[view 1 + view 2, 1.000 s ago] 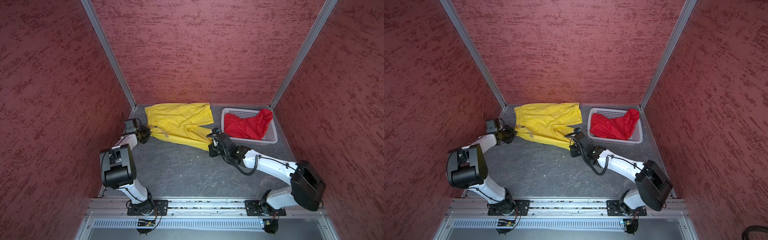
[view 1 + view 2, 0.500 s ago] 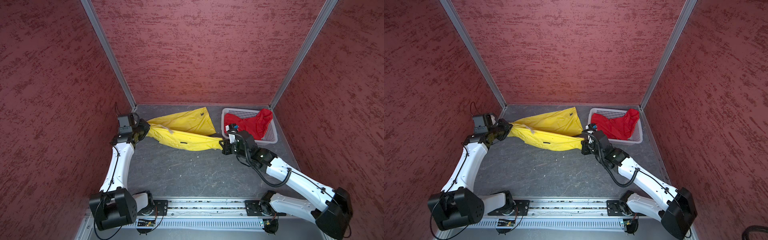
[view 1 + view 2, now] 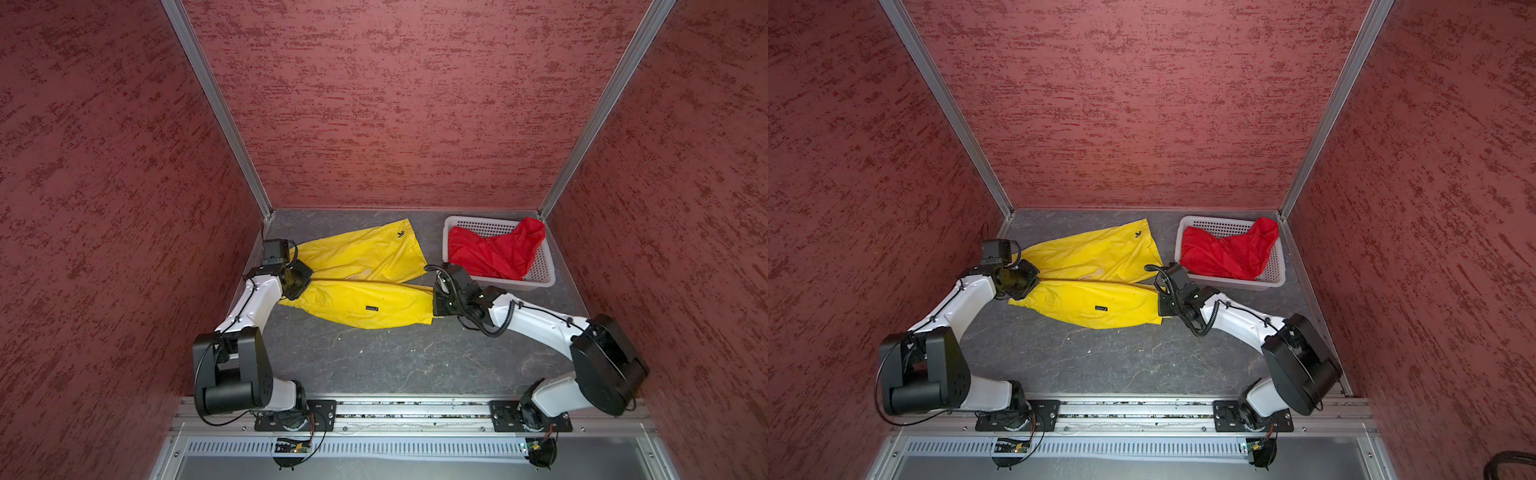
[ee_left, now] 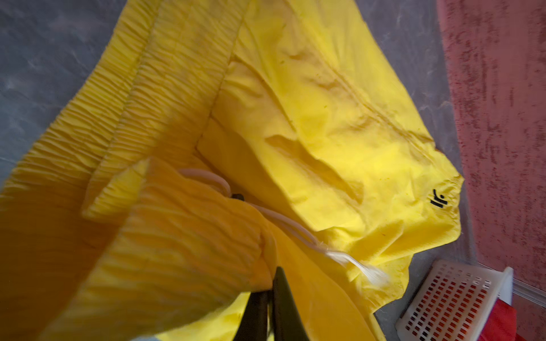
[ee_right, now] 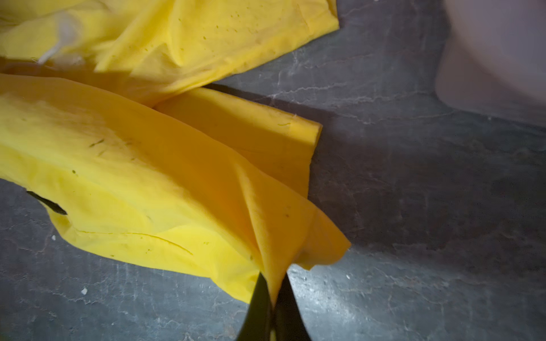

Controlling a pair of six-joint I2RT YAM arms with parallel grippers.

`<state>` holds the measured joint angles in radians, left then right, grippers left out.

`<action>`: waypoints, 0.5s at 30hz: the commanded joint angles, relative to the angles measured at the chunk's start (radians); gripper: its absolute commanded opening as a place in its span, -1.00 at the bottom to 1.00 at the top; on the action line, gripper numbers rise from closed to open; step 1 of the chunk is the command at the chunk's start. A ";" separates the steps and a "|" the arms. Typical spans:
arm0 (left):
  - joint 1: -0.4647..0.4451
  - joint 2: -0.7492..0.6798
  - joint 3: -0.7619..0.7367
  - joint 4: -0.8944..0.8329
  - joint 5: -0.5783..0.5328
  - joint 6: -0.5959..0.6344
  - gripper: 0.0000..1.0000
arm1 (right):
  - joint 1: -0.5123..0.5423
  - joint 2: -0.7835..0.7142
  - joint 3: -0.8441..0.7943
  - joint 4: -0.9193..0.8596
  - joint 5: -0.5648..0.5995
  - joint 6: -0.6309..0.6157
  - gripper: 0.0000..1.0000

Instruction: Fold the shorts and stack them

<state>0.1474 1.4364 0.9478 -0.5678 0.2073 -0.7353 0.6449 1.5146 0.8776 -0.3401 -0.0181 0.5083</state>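
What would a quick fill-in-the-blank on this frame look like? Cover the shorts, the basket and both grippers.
1. The red shorts lie inside the white ____.
2. The left gripper is shut on the yellow shorts at the gathered ____.
3. The right gripper pinches the yellow shorts at a ____ end.
Missing: basket, waistband, leg.

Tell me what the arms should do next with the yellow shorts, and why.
Probably swing the held half over the far leg and lay it down. The left gripper pinches the yellow shorts at the waistband, the right gripper pinches a leg hem, and the two legs lie side by side, not yet stacked.
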 commanded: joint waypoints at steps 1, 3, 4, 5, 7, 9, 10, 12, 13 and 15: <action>0.004 0.019 0.010 -0.039 -0.013 0.033 -0.75 | -0.013 0.021 0.069 -0.005 0.027 0.005 -0.93; 0.007 0.012 0.015 -0.081 -0.032 0.048 -0.45 | -0.014 0.023 0.081 -0.007 0.027 -0.007 -0.91; 0.008 0.002 0.016 -0.101 -0.045 0.060 -0.34 | -0.016 0.023 0.084 -0.006 0.027 -0.014 -0.88; 0.010 -0.008 0.017 -0.122 -0.053 0.072 -0.26 | -0.016 0.023 0.089 -0.007 0.027 -0.021 -0.85; 0.013 -0.039 0.021 -0.173 -0.077 0.098 -0.08 | -0.016 0.023 0.101 -0.017 0.032 -0.035 -0.76; 0.015 -0.070 0.024 -0.223 -0.089 0.120 0.10 | -0.016 0.018 0.106 -0.023 0.024 -0.043 -0.72; 0.015 -0.089 0.024 -0.249 -0.099 0.131 0.16 | -0.016 0.010 0.103 -0.021 0.013 -0.044 -0.70; 0.014 -0.119 0.019 -0.290 -0.121 0.154 0.25 | -0.015 -0.007 0.096 -0.022 -0.003 -0.044 -0.64; 0.016 -0.131 0.012 -0.313 -0.142 0.162 0.26 | -0.016 -0.020 0.091 -0.029 -0.009 -0.042 -0.58; 0.027 -0.152 -0.016 -0.326 -0.159 0.166 0.26 | -0.013 -0.050 0.077 -0.043 -0.017 -0.030 -0.37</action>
<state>0.1600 1.3102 0.9485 -0.8169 0.1032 -0.6117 0.6357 1.5200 0.9588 -0.3538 -0.0212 0.4732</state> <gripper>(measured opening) 0.630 0.287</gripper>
